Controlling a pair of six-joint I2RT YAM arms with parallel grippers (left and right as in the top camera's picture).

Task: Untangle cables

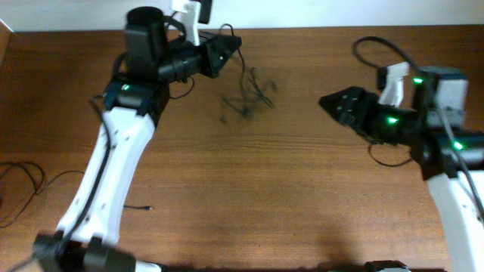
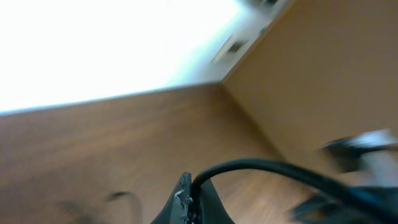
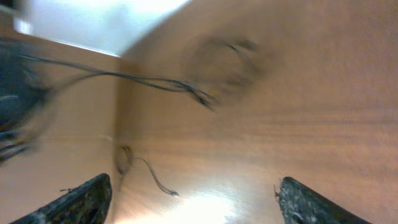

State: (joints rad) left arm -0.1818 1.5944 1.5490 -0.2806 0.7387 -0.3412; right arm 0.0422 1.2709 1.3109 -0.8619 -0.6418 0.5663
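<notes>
My left tool (image 1: 236,41) looks pinched on a strand of the cables (image 1: 246,102), tangled and hanging below it; right tool (image 1: 327,102) gapes empty; light, floppy, I'd grab near the knot (image 3: 200,96).

Brown wooden table (image 1: 302,196), white surface (image 1: 318,11) behind

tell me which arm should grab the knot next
Right. The right arm faces the cables with its jaws open and free; the left arm has its jaws shut, apparently holding one of them.
</notes>
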